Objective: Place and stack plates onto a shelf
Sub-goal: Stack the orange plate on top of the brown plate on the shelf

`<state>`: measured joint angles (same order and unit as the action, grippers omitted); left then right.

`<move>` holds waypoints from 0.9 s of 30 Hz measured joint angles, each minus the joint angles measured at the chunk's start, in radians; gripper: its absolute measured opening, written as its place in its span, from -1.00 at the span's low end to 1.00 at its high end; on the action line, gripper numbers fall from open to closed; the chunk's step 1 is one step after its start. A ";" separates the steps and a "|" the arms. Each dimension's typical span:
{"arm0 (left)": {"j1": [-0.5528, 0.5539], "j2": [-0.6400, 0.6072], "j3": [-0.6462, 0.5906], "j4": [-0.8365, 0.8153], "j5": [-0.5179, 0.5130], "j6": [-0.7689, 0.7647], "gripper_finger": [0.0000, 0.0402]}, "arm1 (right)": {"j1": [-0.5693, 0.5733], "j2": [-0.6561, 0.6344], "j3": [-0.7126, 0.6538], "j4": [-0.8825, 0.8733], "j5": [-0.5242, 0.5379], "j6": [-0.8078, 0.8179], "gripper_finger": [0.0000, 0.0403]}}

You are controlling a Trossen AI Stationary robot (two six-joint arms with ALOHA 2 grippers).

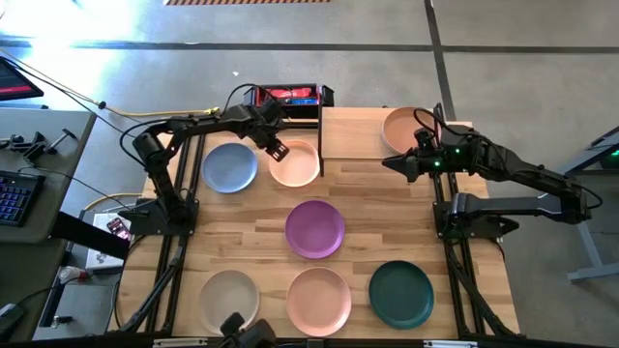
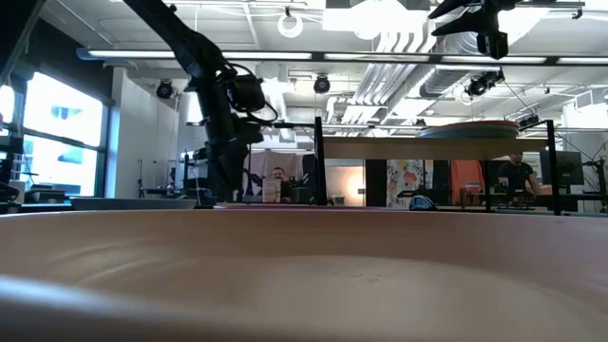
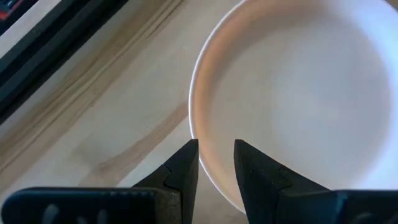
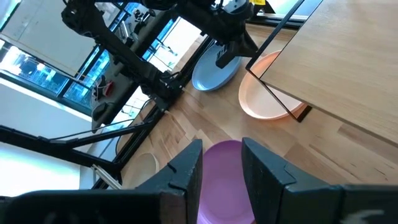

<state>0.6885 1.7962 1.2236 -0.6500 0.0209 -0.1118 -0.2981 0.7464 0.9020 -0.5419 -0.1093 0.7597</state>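
My left end effector [image 1: 278, 150] hovers slightly parted, empty, over the peach plate's [image 1: 295, 164] rim; right end effector [image 1: 395, 164], likewise parted and empty, waits above the shelf [image 1: 363, 132].

Left arm: reaching from the counter's left edge toward its far middle, wrist bent downward, left gripper [image 1: 278, 150] low, fingers [image 3: 184, 168] slightly parted. Right arm: folded along the counter's right side, forearm pointing left, right gripper [image 1: 392, 163] held high, fingers [image 4: 186, 171] slightly parted, nothing between them
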 joint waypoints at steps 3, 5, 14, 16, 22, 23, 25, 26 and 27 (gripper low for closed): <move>0.014 0.000 0.000 -0.001 0.001 -0.032 -0.54 | 0.000 0.000 0.000 0.000 0.000 0.001 -0.53; 0.022 0.008 0.000 0.000 0.001 -0.045 -0.54 | 0.000 0.000 0.000 0.000 0.000 0.000 -0.53; 0.038 0.065 0.000 -0.002 0.056 -0.073 -0.54 | 0.000 0.000 0.000 0.000 -0.001 -0.001 -0.53; 0.038 0.068 0.000 0.001 0.056 -0.078 -0.54 | 0.000 0.000 0.000 0.000 -0.001 -0.001 -0.53; 0.040 0.069 0.000 0.018 0.025 -0.092 -0.54 | 0.000 0.000 0.000 0.000 -0.001 -0.001 -0.53; 0.040 0.069 0.000 0.019 0.022 -0.096 -0.54 | 0.000 0.000 0.000 0.000 -0.001 -0.001 -0.53; 0.040 0.069 0.000 0.021 0.022 -0.097 -0.54 | 0.000 0.000 0.000 0.000 -0.001 -0.001 -0.53; 0.040 0.069 0.000 0.020 0.022 -0.096 -0.54 | 0.000 0.000 0.000 0.000 -0.001 -0.001 -0.53; 0.040 0.069 0.000 0.020 0.022 -0.097 -0.54 | 0.000 0.000 0.000 0.000 -0.002 -0.001 -0.53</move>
<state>0.7288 1.8656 1.2236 -0.6296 0.0429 -0.2085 -0.2981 0.7464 0.9020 -0.5415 -0.1108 0.7586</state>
